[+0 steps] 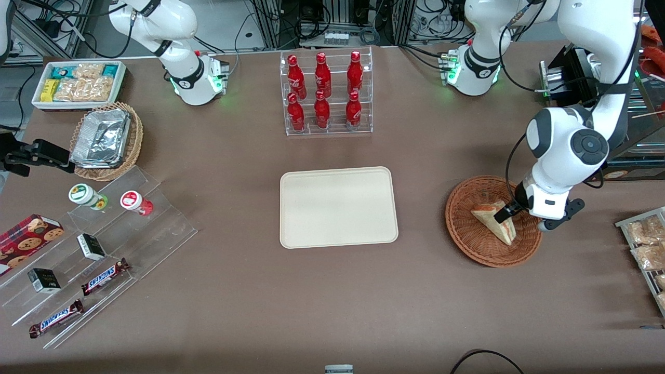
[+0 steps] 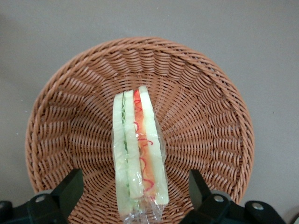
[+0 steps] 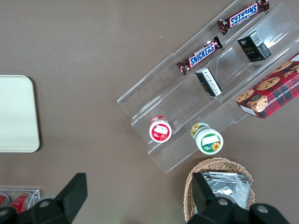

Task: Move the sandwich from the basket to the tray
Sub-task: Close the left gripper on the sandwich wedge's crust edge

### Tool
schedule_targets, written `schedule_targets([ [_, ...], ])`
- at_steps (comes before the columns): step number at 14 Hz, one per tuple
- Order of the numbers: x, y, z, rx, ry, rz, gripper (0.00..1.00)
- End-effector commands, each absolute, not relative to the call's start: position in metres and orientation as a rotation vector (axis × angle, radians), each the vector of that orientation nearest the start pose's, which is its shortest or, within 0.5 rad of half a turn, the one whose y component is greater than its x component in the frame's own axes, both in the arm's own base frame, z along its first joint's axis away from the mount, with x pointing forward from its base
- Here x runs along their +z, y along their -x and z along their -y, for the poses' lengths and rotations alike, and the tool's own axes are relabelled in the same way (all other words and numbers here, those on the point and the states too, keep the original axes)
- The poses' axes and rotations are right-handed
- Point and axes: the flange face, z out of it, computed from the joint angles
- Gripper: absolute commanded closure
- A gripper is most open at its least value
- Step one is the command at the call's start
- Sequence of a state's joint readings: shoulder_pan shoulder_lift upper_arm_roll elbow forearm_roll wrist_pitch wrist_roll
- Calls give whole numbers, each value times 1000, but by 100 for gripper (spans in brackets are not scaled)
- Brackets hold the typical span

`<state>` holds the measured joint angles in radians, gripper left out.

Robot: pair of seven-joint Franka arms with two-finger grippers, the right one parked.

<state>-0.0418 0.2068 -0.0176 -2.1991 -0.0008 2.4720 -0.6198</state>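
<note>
Pick step: gripper (image 2: 135,196) is still well above the basket (image 1: 470,239) with fingers (image 2: 70,186) spread wide over the sandwich (image 2: 138,154), which stands on edge in the basket; next: lower, close, lift, carry to the tray (image 1: 337,206).

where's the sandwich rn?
The pale triangular sandwich wedge lies in the round reddish-brown wicker basket, toward the working arm's end of the table, with the open left gripper still above it.
</note>
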Motion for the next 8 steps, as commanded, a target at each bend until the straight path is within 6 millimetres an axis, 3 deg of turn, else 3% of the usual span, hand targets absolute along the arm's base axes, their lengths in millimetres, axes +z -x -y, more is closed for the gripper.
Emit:
schedule_targets([
  [1,282,-555,37,-96,3043,910,0],
  [8,259,-549,39,-77,3041,905,0],
])
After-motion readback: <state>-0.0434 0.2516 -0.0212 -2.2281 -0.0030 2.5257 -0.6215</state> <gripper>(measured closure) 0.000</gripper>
